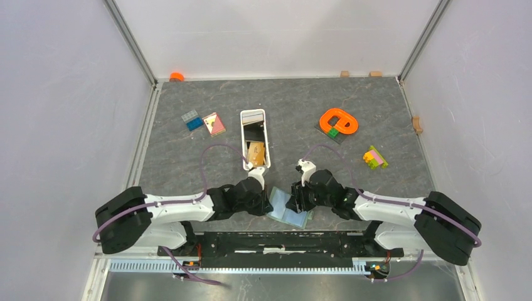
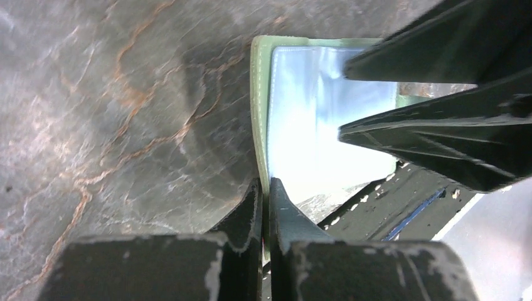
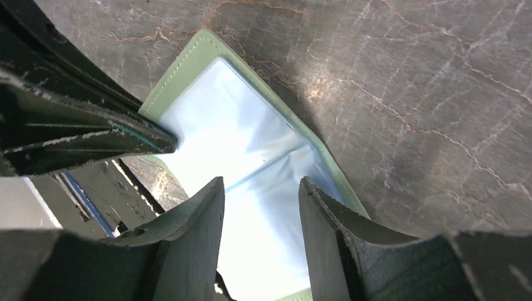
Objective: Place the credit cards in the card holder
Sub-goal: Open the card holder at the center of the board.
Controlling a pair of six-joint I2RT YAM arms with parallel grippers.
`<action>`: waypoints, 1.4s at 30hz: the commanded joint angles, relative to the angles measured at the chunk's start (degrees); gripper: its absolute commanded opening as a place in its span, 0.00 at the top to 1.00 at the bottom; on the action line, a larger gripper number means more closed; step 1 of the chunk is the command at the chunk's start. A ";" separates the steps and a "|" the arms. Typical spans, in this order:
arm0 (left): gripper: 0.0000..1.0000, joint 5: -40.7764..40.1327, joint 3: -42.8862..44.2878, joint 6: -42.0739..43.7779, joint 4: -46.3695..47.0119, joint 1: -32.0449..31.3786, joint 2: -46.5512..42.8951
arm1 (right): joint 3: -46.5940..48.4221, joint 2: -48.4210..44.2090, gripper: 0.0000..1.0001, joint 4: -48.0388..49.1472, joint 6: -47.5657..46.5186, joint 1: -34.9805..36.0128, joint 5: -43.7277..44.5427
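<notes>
Grey marbled tabletop (image 1: 389, 113): card holder (image 1: 290, 214) pinned open by its near edge, left claw (image 2: 265, 188) clenched on its rim, right claw (image 3: 260, 185) released above. Next, likely handling the card holder further.

Top view: high, behind robot, facing down over counter (image 1: 288, 94). Wrist views: close, opposed, sharing card holder (image 2: 313, 150).

You'll find the card holder (image 1: 290, 213) lying opened out on the table (image 1: 401, 119) just ahead of the arm bases. The left gripper (image 2: 268, 188) is at its left edge and the right gripper (image 3: 260, 185) over its right half. Behind it stands the tray (image 1: 253, 113), with what look like cards (image 1: 255, 152) in its near end.
</notes>
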 commanded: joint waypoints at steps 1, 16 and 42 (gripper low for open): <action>0.98 -3.97 -6.22 -9.59 5.48 -0.20 -2.47 | -1.18 -2.73 0.47 -9.60 -1.51 0.76 4.91; 0.98 -5.32 -9.53 -15.77 7.96 -0.21 -1.85 | -4.11 -14.48 0.47 -18.67 6.20 3.56 12.88; 0.44 -8.65 -4.53 -10.53 -7.55 0.65 -7.22 | 0.95 -4.08 1.00 -13.34 1.35 3.95 22.65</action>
